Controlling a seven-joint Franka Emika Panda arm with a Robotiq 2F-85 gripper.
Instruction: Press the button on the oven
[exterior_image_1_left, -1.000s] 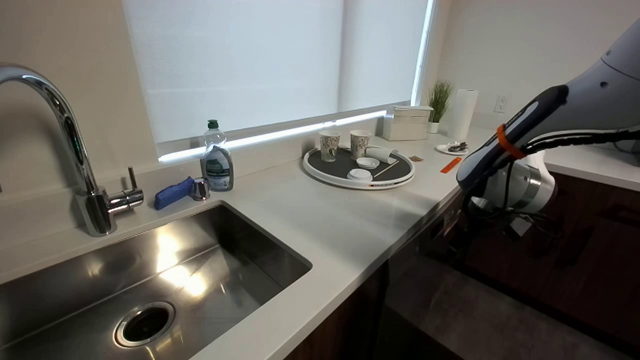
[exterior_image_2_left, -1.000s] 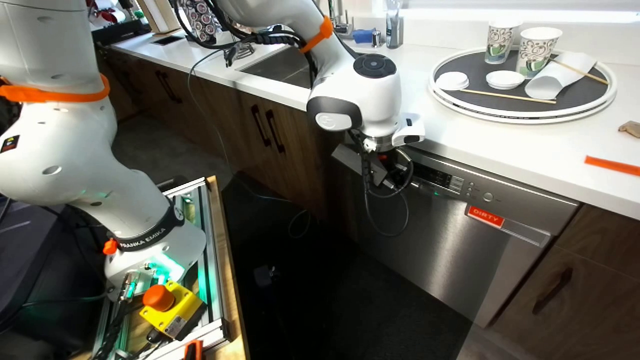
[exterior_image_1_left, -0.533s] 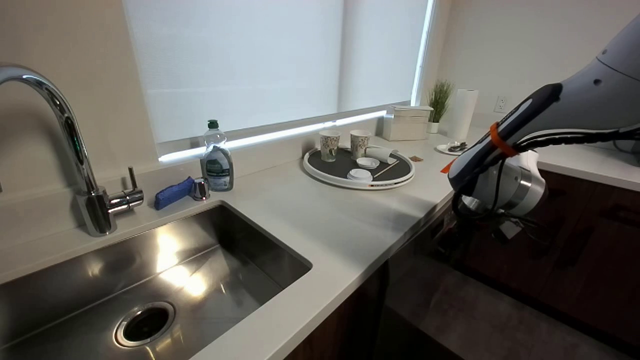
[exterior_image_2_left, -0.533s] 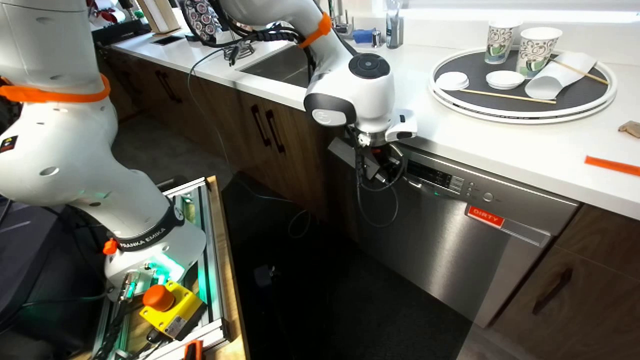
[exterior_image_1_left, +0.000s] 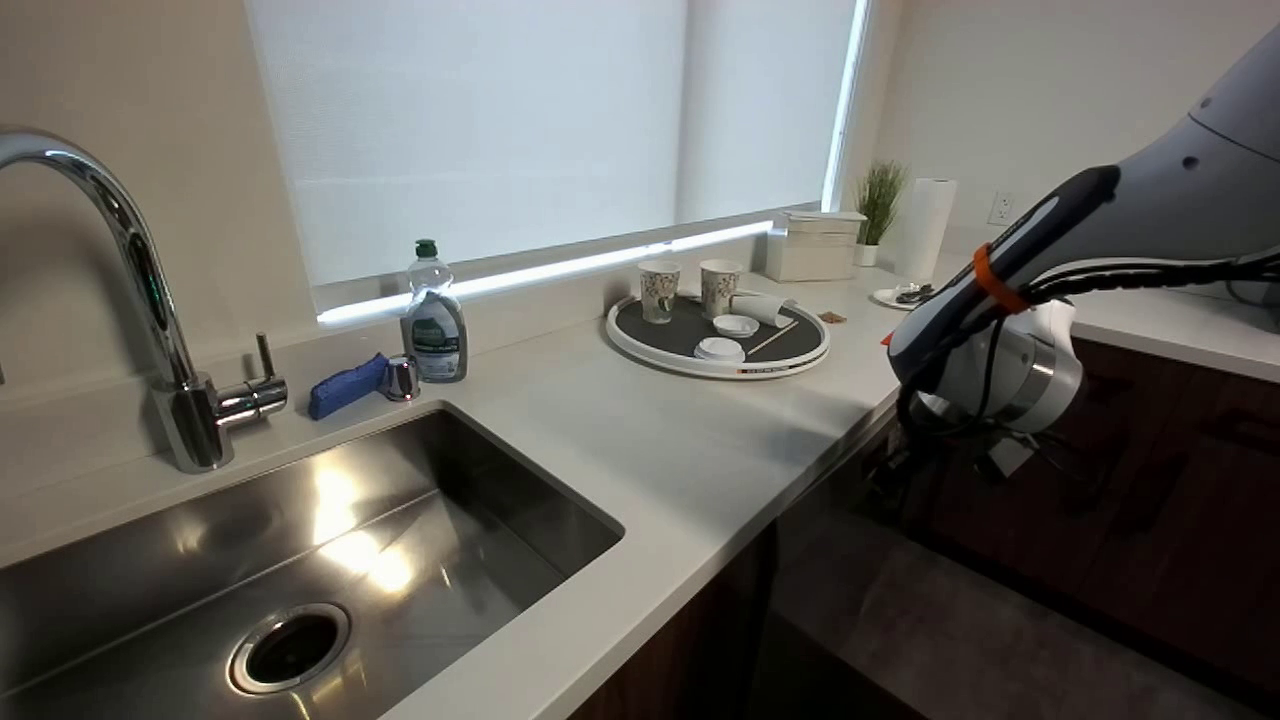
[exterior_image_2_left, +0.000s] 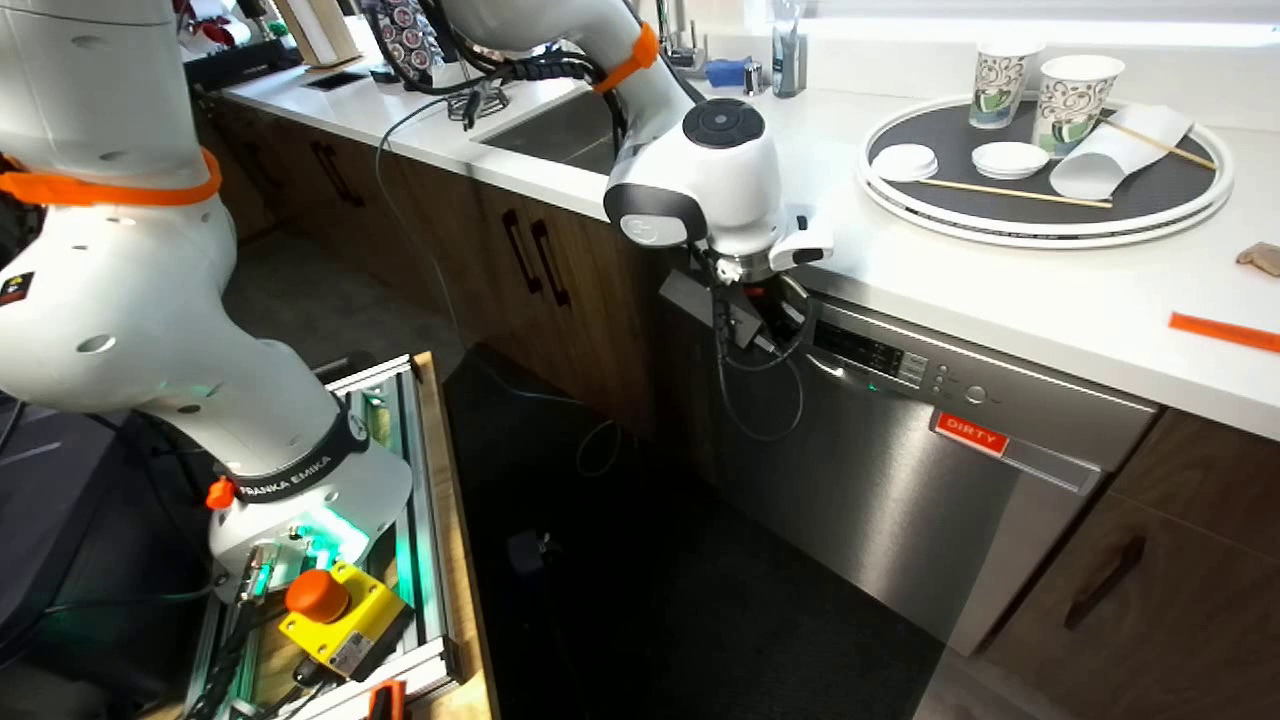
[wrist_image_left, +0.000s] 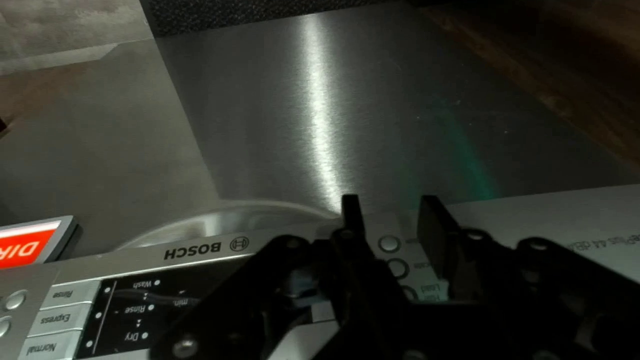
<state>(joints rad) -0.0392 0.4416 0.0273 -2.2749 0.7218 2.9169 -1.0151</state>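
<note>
No black-fronted oven shows; the built-in appliance here has a stainless steel front (exterior_image_2_left: 870, 480), and in the wrist view its panel reads Bosch, Wash, Rinse and Dry, upside down. My gripper (wrist_image_left: 392, 200) hangs just in front of that control panel, under the counter edge. Its dark fingers stand partway apart, with nothing held between them. Through the gap I see a round silver button (wrist_image_left: 389, 244) and two more partly covered ones in a row. Whether a fingertip touches the panel I cannot tell. In both exterior views the fingers are dark and mostly hidden.
The white countertop (exterior_image_2_left: 1000, 285) juts out above the panel. A round tray (exterior_image_2_left: 1050, 238) with paper cups and lids stands on it. A red DIRTY sign (exterior_image_2_left: 968, 432) is fixed to the steel front. Brown cabinet doors (exterior_image_2_left: 590, 330) lie beside the appliance.
The wrist and gripper have shifted a little along the appliance towards the sink side. Most of that shift came in the earlier half second. The objects on the counter have not moved.
</note>
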